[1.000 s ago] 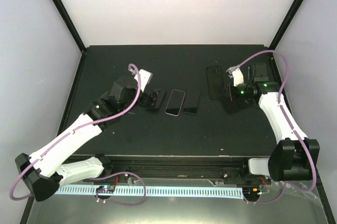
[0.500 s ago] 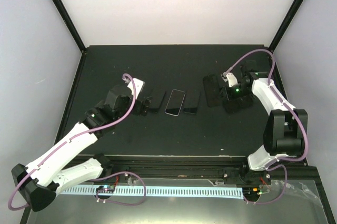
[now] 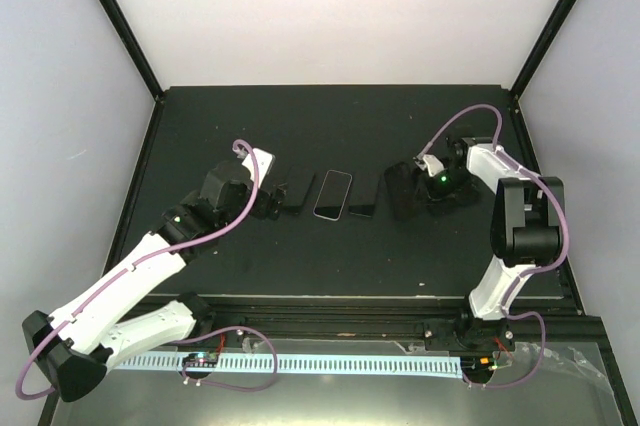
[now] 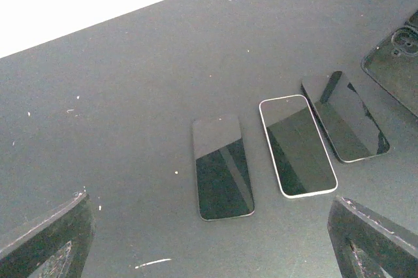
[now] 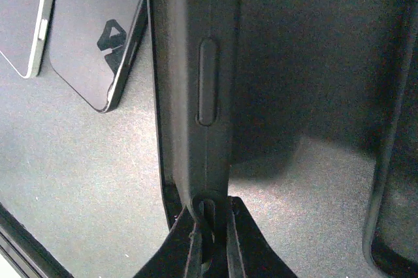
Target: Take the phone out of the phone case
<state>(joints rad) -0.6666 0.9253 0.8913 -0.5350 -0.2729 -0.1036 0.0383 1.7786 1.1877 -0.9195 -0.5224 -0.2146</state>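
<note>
Three phones lie face up in a row mid-table: a dark one (image 3: 297, 193) (image 4: 222, 167), a white-rimmed one (image 3: 333, 194) (image 4: 298, 145) and another dark one (image 3: 365, 194) (image 4: 344, 116). My left gripper (image 3: 268, 202) (image 4: 209, 255) is open and empty, just left of the row, with the nearest dark phone just beyond its fingertips (image 4: 46, 239). My right gripper (image 3: 418, 182) (image 5: 212, 232) is shut on the edge of a black phone case (image 3: 402, 186) (image 5: 192, 62), held tilted up on its side right of the phones. Whether a phone is inside it is hidden.
A second black case-like item (image 3: 455, 196) (image 5: 395, 160) lies under the right arm, close to the held case. The black table (image 3: 300, 126) ends at a raised rail along the near edge (image 3: 330, 306). White walls enclose the back and sides.
My right gripper has swung left with the black case, lifting it from flat onto its edge beside the phones. My left gripper drew back slightly from the leftmost phone, then stayed still.
</note>
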